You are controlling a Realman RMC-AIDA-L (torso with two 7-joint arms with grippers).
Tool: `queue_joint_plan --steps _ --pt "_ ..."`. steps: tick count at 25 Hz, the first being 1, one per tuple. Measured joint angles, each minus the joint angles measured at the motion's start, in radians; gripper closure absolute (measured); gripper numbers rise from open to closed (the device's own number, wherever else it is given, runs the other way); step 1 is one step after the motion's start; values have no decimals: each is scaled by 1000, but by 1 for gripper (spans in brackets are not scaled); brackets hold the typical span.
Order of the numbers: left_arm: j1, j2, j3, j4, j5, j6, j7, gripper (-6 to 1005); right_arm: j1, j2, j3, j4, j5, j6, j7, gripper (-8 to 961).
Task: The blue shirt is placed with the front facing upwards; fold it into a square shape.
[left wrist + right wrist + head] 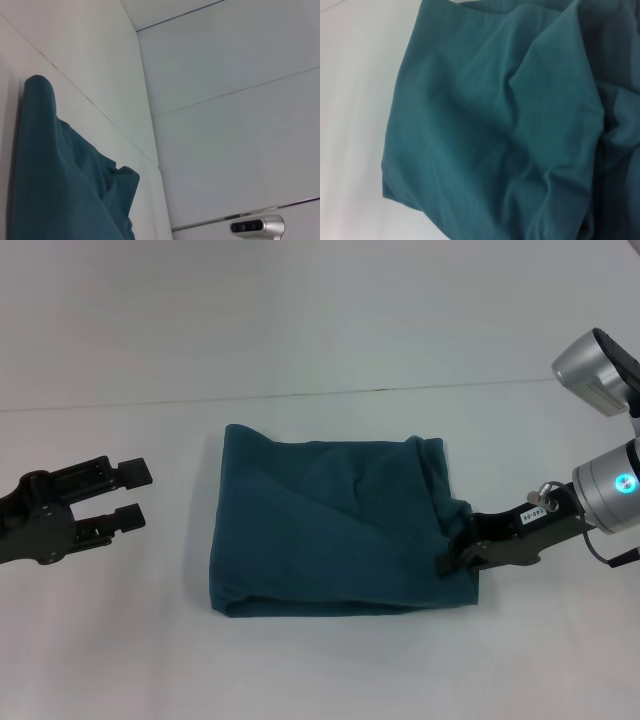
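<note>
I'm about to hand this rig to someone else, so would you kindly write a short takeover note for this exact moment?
Left gripper: open, off to the left of the shirt, holding nothing.
Right gripper: at the shirt's right edge, touching the cloth; whether it is gripping cannot be told.
Blue shirt: on the white table, already folded into a rough square, plain side up.
Done: the main folds.
Left: the right side looks bunched and wrinkled; probably smooth it, then pull the right arm clear.

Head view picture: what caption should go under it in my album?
Dark teal-blue cotton shirt folded roughly square on white table, right gripper at its edge, open left gripper apart.
</note>
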Motion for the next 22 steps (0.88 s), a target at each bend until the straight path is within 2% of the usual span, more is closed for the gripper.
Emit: queue_joint_plan --steps 5,8,13,17,22 --pt "0 0 -1 0 -2 0 0 186 -1 -10 2 -1 0 -11 1 778" --pt "0 0 -8 0 -2 0 0 186 -9 -23 14 -12 1 -9 9 760" --pt "0 0 -16 0 -2 1 0 186 -18 -52 34 -23 2 -4 26 549" --pt "0 0 -21 0 -2 1 1 186 -22 -73 88 -61 6 -1 34 531" --pt "1 1 -51 0 -24 0 1 185 -1 -80 128 -146 5 -1 25 508"
